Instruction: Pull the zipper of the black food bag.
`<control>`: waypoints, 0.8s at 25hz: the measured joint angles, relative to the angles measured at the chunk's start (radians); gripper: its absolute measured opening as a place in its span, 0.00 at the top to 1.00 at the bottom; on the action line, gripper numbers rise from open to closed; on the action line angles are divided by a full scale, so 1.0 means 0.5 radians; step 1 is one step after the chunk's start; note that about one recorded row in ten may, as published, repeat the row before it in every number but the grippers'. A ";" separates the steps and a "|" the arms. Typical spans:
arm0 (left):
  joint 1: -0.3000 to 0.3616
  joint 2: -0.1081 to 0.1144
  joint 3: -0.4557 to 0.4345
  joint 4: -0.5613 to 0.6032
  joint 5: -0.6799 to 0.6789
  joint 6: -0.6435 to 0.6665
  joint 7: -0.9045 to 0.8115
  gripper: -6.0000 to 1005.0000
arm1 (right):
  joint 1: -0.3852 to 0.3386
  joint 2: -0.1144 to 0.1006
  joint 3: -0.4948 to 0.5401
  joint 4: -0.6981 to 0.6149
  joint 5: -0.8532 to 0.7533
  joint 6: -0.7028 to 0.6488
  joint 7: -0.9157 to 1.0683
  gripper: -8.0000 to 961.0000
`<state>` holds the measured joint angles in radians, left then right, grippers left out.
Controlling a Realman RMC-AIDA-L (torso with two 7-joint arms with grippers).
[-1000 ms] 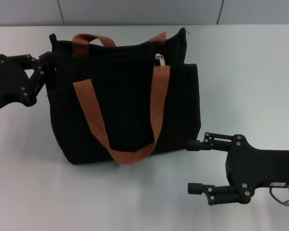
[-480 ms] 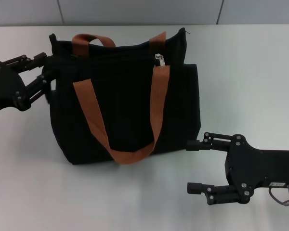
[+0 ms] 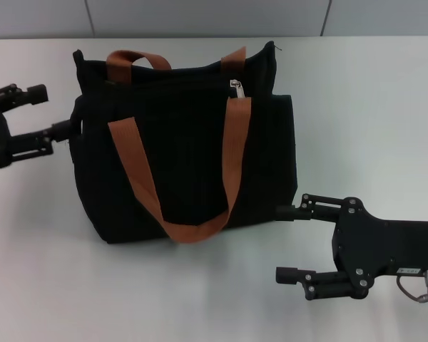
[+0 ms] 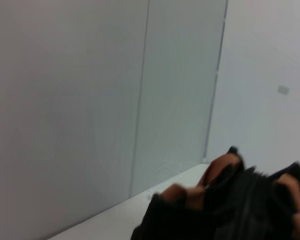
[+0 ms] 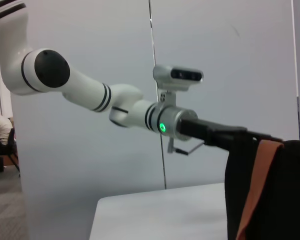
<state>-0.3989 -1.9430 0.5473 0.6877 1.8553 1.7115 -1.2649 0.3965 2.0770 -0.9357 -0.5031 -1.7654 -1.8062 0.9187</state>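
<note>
The black food bag [image 3: 185, 164] stands upright in the middle of the white table, with a rust-brown strap [image 3: 232, 149] hanging down its front. The silver zipper [image 3: 237, 87] pull sits on the top edge, right of centre. My left gripper [image 3: 57, 109] is open just off the bag's upper left side, its lower finger close to the fabric. My right gripper [image 3: 282, 244] hovers open near the bag's lower right corner with nothing in it. The left wrist view shows the bag [image 4: 240, 210] top blurred. In the right wrist view the bag [image 5: 285, 200] fills one edge.
The white table [image 3: 371, 107] runs to a grey panelled wall [image 3: 200, 18] behind the bag. The right wrist view shows my white left arm [image 5: 135, 112] reaching to the bag's far side.
My left gripper has opened beside the bag's upper left corner. The bag, the zipper pull and the right arm have hardly moved.
</note>
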 joint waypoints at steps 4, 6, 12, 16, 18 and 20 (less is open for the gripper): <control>-0.023 0.040 -0.043 0.013 -0.098 0.178 -0.093 0.22 | -0.002 0.000 0.000 0.000 -0.002 0.029 0.000 0.18; -0.037 0.034 -0.061 0.004 -0.235 0.305 -0.100 0.18 | -0.002 0.000 0.000 0.001 -0.005 0.046 0.000 0.18; -0.102 -0.089 -0.030 -0.002 -0.357 0.545 -0.009 0.17 | 0.014 0.002 0.000 0.046 -0.011 0.058 -0.003 0.18; -0.121 -0.192 0.207 -0.018 -0.356 0.592 0.157 0.17 | 0.019 0.003 0.000 0.051 -0.011 0.061 -0.008 0.18; -0.121 -0.218 0.379 -0.082 -0.342 0.591 0.273 0.17 | 0.020 0.003 -0.001 0.052 -0.013 0.064 -0.008 0.18; -0.112 -0.224 0.512 -0.160 -0.334 0.581 0.379 0.17 | 0.021 0.003 -0.006 0.053 -0.014 0.064 -0.009 0.18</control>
<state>-0.4549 -2.0551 0.8033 0.6079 1.6884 2.0020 -1.0752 0.4071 2.0786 -0.9386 -0.4764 -1.7722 -1.7742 0.9144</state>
